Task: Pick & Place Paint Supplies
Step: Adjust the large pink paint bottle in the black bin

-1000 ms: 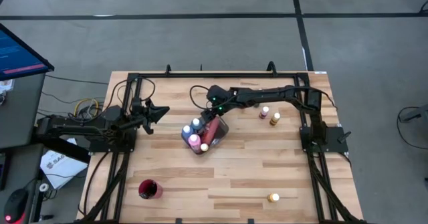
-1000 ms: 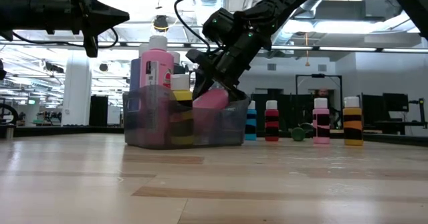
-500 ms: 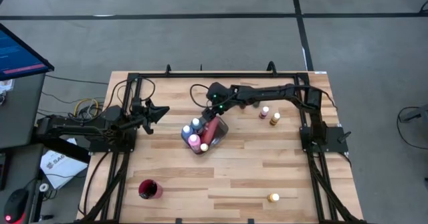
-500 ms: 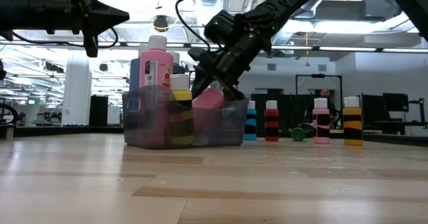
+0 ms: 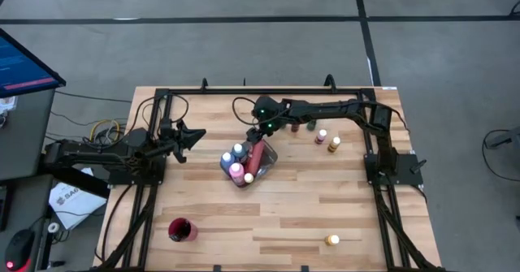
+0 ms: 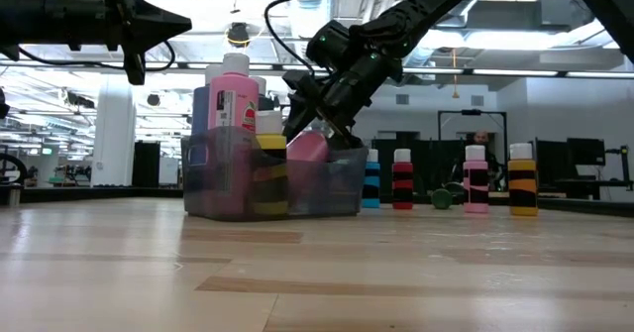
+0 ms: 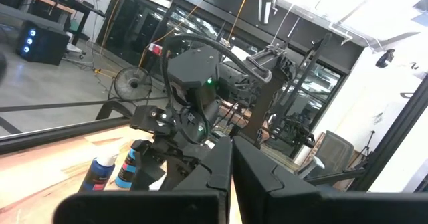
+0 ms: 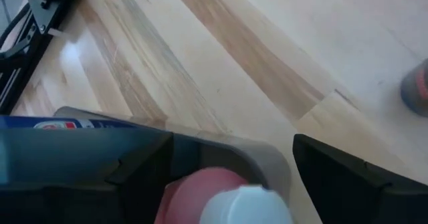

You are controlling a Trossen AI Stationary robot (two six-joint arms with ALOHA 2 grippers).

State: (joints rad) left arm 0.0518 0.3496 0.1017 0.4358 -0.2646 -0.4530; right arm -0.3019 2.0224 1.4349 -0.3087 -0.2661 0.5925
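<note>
Nearest on the table (image 5: pixel 284 215): a yellow-capped bottle (image 5: pixel 332 239) and red cup (image 5: pixel 181 230). Mid-table, clear bin (image 5: pixel 266 163) w/ bottles inside; a pink bottle (image 6: pixel 308 147) lies tilted in it. Right gripper (image 5: pixel 258 133) just above it, fingers spread, pinching nothing. Left gripper (image 5: pixel 197 133) off to the side, fingers pressed together. Farther back, several more bottles (image 5: pixel 327 140).

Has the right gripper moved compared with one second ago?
Barely. In the high view the right gripper is still right over the grey bin, fingers open.
</note>
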